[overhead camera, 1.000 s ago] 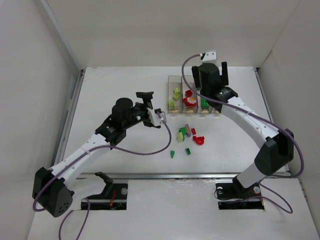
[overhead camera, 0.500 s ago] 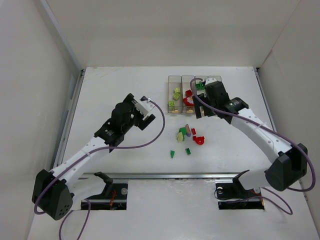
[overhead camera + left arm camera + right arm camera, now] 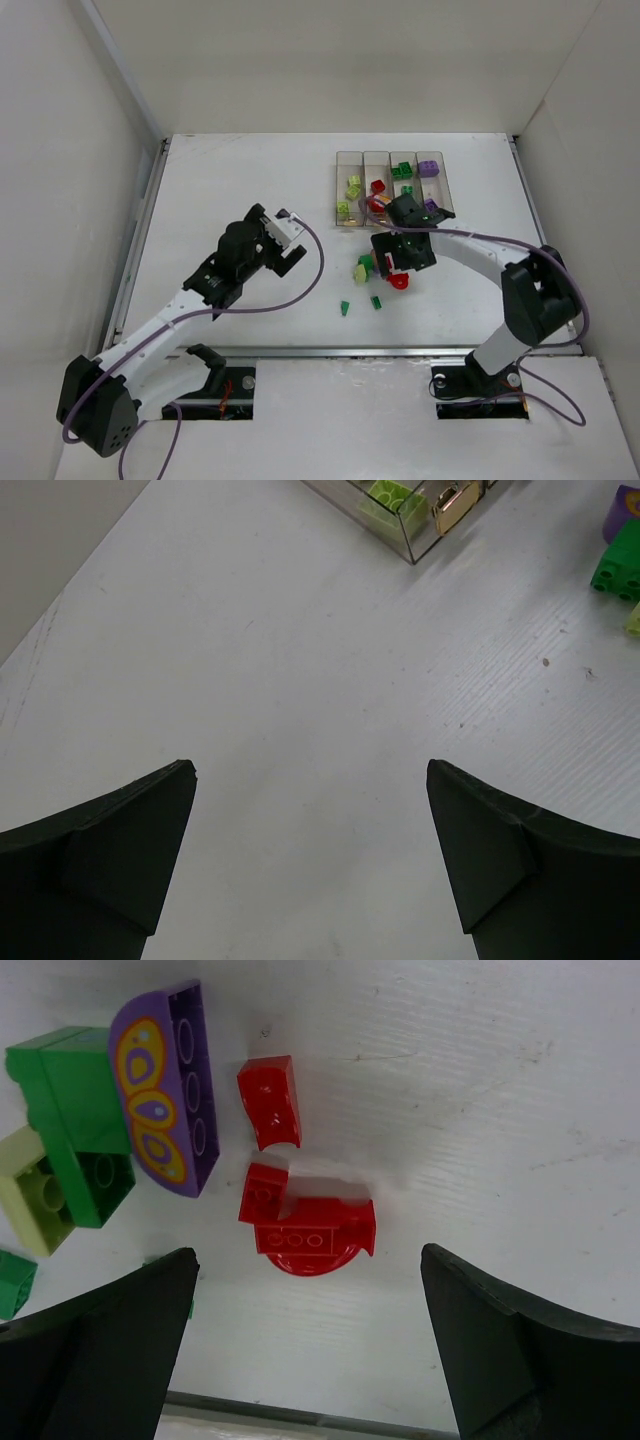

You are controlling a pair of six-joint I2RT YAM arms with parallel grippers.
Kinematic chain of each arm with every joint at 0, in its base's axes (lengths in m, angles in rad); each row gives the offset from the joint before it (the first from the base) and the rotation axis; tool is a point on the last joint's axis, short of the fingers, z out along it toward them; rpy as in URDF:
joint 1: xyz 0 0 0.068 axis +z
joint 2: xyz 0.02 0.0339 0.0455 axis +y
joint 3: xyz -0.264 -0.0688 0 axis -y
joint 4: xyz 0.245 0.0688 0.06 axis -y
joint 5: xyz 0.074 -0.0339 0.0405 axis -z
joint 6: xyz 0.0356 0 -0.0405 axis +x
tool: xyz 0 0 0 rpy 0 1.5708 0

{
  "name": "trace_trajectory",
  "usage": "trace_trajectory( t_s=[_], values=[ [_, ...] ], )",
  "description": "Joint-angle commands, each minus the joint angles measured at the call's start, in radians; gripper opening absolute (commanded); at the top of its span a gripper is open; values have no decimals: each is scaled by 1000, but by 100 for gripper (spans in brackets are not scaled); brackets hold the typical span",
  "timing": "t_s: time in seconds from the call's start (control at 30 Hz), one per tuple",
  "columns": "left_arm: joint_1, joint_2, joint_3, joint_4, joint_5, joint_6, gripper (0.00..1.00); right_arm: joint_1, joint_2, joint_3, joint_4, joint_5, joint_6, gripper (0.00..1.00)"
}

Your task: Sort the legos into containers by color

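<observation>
Right end effector dropped from containers to loose legos on desk; jaws wide, empty, straddled red clump. Left end effector gaped empty over desk, left of containers.

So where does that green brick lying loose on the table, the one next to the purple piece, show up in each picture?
Top external: the green brick lies mid-table, in front of the containers.
Left wrist: at the far right edge, near the top.
Right wrist: upper left, right against the purple piece.
Shared landmark: the pale yellow-green brick beside it, seen in all three views.
</observation>
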Motion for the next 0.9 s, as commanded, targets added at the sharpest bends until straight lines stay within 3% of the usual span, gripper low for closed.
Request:
trace_trajectory(
  t_s=[0.0,0.27,0.37,0.53,0.7,0.87],
  values=[
    [1,-36,-23,64,21,-19,100,7,47,-3,62,-17,9,98],
    [1,-45,-23,64,21,-19,100,16,134,6,108,-15,18,94],
    [1,-45,-23,73,21,-19,100,16,148,-6,122,6,27,81],
    [1,-45,-23,73,21,-19,100,16,148,-6,113,6,36,44],
    [1,-45,-23,73,21,-19,100,25,69,15,18,25,36,29],
    [1,-36,-32,73,21,-10,100,57,-23,141,-102,-23,-40,27]
  ],
)
